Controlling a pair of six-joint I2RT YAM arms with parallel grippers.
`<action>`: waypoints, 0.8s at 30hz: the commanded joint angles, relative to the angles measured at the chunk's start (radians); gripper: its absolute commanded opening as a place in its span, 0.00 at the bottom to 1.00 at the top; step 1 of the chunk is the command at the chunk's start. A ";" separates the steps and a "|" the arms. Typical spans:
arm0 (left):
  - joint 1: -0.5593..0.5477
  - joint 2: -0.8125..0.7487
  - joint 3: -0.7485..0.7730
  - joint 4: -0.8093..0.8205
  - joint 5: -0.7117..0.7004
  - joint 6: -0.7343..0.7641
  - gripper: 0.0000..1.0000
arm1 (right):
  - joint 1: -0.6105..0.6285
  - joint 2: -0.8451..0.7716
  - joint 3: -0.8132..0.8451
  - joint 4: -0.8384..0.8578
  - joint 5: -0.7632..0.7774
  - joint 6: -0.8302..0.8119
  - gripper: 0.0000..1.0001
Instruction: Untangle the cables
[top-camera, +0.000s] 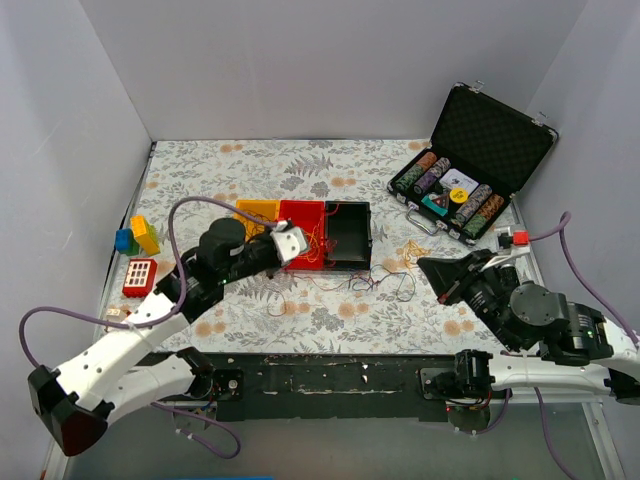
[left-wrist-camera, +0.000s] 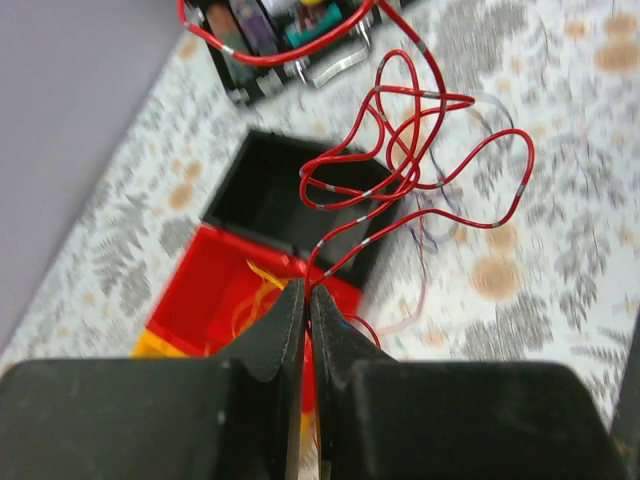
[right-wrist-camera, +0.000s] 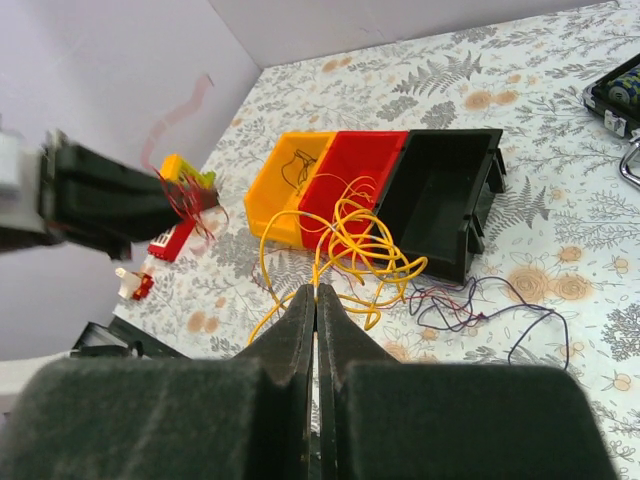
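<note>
Red cable (left-wrist-camera: 398, 172) is pinched in the left pincer (left-wrist-camera: 307, 300), which is squeezed nearly closed just above the red bin (left-wrist-camera: 205, 295). In the left wrist view, the rest of the cable runs off in big loops toward 1 o'clock, past the black bin (left-wrist-camera: 262, 205). The right pincer (right-wrist-camera: 314, 292) is closed tight. The yellow cable (right-wrist-camera: 352, 238) looks caught at its tips, with loops bunched at 12 o'clock in front of the bins. A dark cable (right-wrist-camera: 462, 303) lies loose on the desk (right-wrist-camera: 560, 230), about 5 o'clock from the black bin. A thin dark scribble of wire sits in the yellow bin (right-wrist-camera: 285, 170).
</note>
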 joint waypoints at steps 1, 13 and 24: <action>-0.001 0.147 0.153 0.091 0.036 -0.067 0.00 | 0.004 0.016 -0.014 0.024 0.017 0.023 0.01; -0.002 0.710 0.413 0.051 -0.165 -0.122 0.00 | 0.006 0.008 -0.055 0.028 -0.002 0.064 0.01; -0.005 0.922 0.631 -0.089 -0.264 -0.269 0.00 | 0.006 -0.044 -0.103 0.024 0.007 0.092 0.01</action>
